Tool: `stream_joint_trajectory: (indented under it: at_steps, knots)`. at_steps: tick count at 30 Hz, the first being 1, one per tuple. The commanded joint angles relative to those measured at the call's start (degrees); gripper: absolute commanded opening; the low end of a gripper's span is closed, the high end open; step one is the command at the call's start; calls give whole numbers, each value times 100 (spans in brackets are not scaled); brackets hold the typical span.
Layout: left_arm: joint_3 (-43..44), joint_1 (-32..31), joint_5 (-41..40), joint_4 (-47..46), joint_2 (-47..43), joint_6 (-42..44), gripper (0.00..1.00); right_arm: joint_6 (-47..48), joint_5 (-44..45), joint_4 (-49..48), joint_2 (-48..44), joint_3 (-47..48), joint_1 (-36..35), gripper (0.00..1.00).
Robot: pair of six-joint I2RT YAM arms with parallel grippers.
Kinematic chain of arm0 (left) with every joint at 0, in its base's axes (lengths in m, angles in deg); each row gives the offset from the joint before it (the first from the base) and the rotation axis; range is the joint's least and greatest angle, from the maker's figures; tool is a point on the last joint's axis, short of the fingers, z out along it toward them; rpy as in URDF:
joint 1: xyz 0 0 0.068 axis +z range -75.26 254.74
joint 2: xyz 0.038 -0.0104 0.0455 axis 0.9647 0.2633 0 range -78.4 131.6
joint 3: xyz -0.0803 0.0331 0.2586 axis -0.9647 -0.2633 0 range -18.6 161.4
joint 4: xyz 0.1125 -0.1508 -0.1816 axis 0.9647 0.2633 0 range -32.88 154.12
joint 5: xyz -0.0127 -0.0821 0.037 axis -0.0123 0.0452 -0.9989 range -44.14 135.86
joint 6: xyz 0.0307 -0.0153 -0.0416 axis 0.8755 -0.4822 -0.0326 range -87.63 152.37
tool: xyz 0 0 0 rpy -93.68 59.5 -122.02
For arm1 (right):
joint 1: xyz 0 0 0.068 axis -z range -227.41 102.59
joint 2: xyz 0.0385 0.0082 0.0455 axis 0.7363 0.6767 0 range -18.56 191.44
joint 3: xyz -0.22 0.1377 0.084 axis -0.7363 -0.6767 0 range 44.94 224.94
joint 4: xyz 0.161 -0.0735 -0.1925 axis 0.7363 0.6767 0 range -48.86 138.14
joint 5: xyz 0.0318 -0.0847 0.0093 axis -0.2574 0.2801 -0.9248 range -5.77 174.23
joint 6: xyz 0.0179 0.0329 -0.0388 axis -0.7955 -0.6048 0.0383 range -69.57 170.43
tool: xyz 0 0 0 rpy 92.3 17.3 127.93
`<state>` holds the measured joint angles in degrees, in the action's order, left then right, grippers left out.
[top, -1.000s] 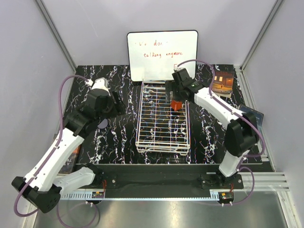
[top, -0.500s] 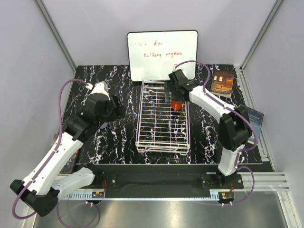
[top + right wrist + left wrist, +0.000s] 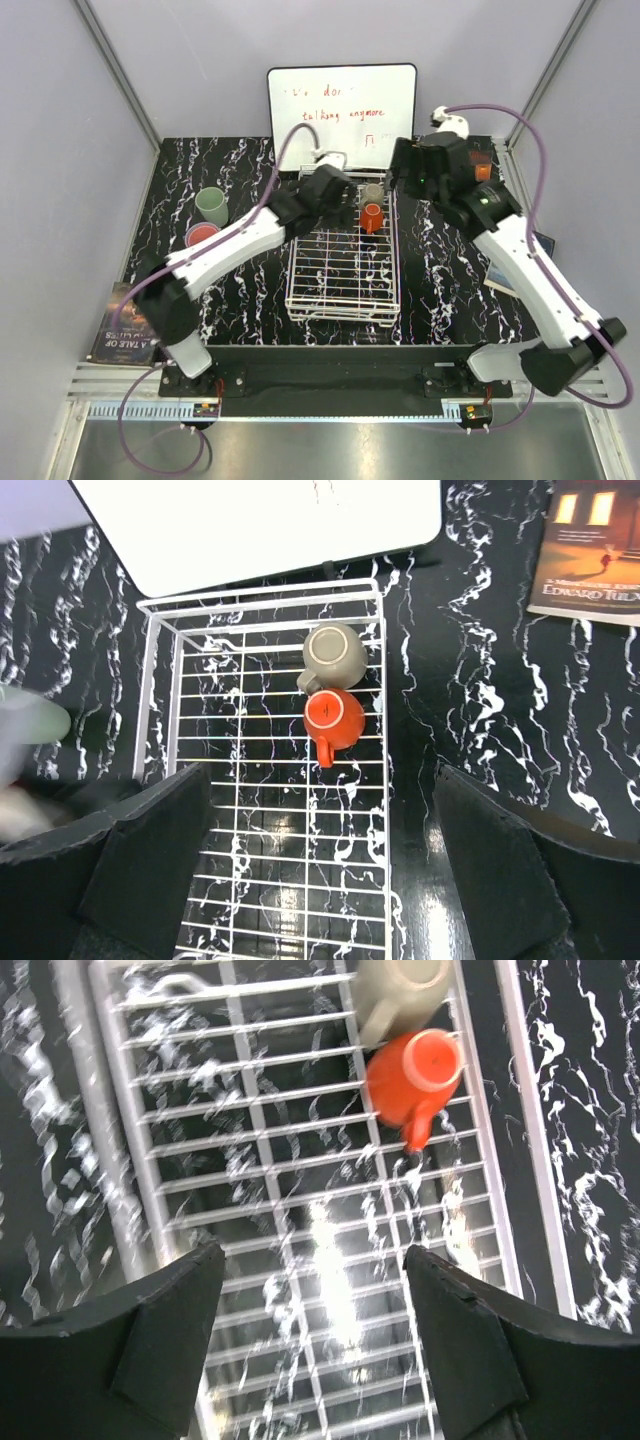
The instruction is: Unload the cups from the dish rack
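The dish rack (image 3: 343, 262) is set lengthwise in the middle of the black marbled table (image 3: 440, 280), with bare tabletop along both of its long sides. Its far rail is drawn up close to the foot of the whiteboard (image 3: 342, 110). Most of the wire grid is unoccupied. Only the far right corner is taken, by a beige-grey cup (image 3: 334, 652) and, just beside it toward the near end, an orange cup (image 3: 334, 718), whose handle points down the rack.

The left gripper (image 3: 312, 1253) is held above the rack's far left part. Its fingers (image 3: 150, 1350) are spread apart and nothing is gripped between them. The right gripper (image 3: 320, 770) is held higher, over the far right of the table, its fingers (image 3: 510, 870) also spread wide with nothing between them.

In the left wrist view the beige-grey cup is cut off by the top edge and the grid is smeared by blur. A pale smear at the left edge of the right wrist view cannot be identified. A book (image 3: 590, 550) at the far right is largely covered by the right arm in the top view.

A pale green cup (image 3: 211, 206) and a pink cup (image 3: 201, 236) are placed on the table, well to the left of the rack. Another book (image 3: 122, 328) is laid at the near left edge.
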<state>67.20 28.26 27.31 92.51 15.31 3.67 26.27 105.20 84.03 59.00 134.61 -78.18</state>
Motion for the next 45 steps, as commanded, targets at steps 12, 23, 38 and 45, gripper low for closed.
stream_joint_trajectory:
  at_steps: [12,23,38,45]
  knots:
    - [1202,-239,-44,-1439,2001,1051,79,-458,-549,-158,-1725,-1170,-35,100]
    - [1931,-265,308,-1966,2933,990,80,-414,-884,-45,-2385,-1610,-35,100]
    - [2213,-248,132,-1580,3584,682,77,-466,-919,175,-2693,-1944,-26,100]
    - [1862,-256,-79,-1702,3329,709,38,-563,-937,167,-2807,-2120,-35,100]
